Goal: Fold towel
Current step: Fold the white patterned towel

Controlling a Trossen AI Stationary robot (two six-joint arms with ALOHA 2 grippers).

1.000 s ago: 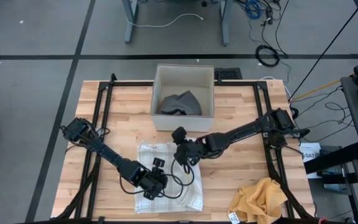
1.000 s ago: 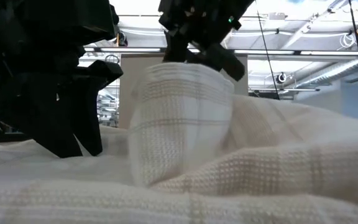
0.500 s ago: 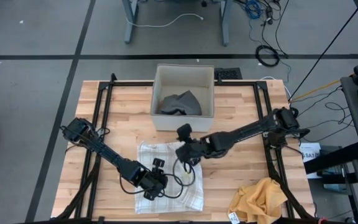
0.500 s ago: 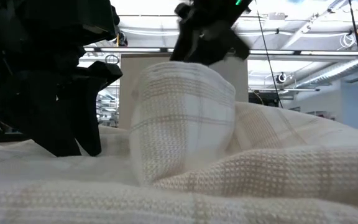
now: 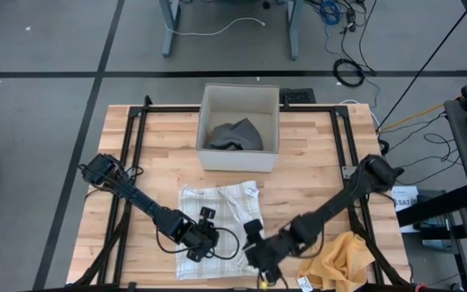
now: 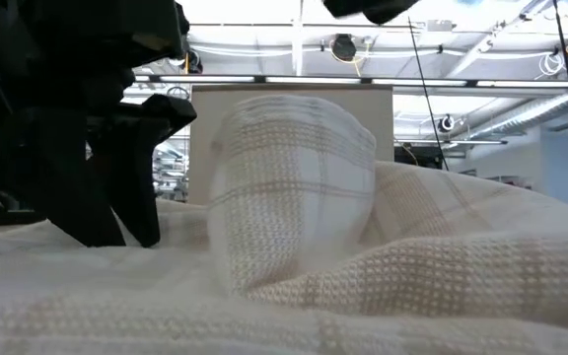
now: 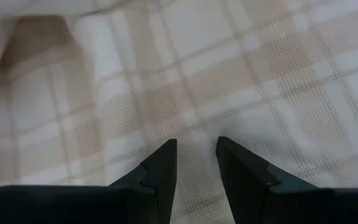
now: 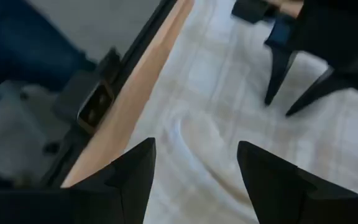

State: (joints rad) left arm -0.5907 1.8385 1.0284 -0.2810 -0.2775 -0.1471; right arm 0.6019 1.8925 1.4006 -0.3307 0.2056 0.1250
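Note:
The white checked towel [image 5: 217, 212] lies spread on the wooden table, with a raised fold [image 6: 294, 197] standing up in its middle. My left gripper [image 5: 203, 243] stands on the towel's near half, its fingers a little apart in the left wrist view [image 7: 196, 149] and pointing steeply down. My right gripper [image 5: 254, 243] hovers part open [image 8: 194, 155] over the towel's right edge, by the table's near edge, and touches nothing. Only a dark part of that arm [image 6: 373, 8] shows in the low view. My left gripper sets its two fingertips [image 7: 163, 158] down on the towel's flat top surface [image 7: 194, 124], slanting from above. The fingers stay apart and nothing is pinched between them. The towel lies on the table under them.
A white bin [image 5: 239, 156] holding a grey cloth [image 5: 235, 134] stands at the far middle. A yellow cloth [image 5: 343, 255] is bunched at the near right corner. Black frame rails [image 5: 128, 162] run along both sides of the table. The near table edge [image 8: 148, 81] is close to my right gripper.
My right gripper has swung from above the towel's raised fold toward the table's near edge and has rolled about its own line, staying open. The raised fold stays standing. My left gripper has kept still.

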